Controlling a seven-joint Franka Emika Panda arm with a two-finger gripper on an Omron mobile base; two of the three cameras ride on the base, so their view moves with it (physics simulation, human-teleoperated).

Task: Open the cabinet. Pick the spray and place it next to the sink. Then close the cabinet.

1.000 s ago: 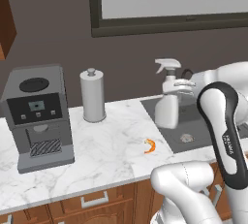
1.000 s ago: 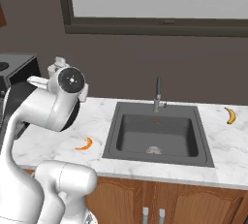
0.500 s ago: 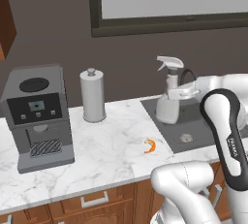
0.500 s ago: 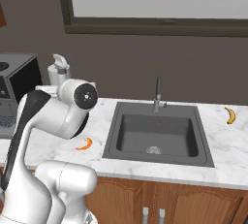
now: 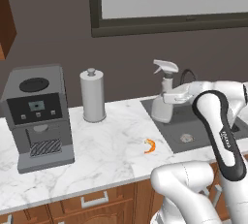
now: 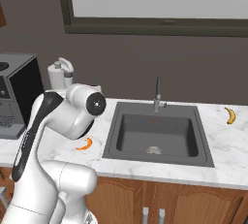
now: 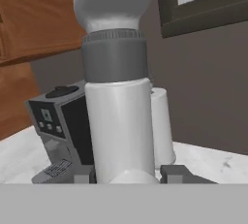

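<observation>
Two fingers [image 7: 177,173] grip the spray [image 5: 164,101], apparently above the counter left of the sink.

White arm [image 5: 218,121] — dark joints.

Pale translucent spray [image 5: 164,97] with white trigger nozzle stands upright, held above the counter left of the dark grey sink [image 5: 193,130]; brown wooden cabinet [image 5: 6,22] door shows at upper left
</observation>
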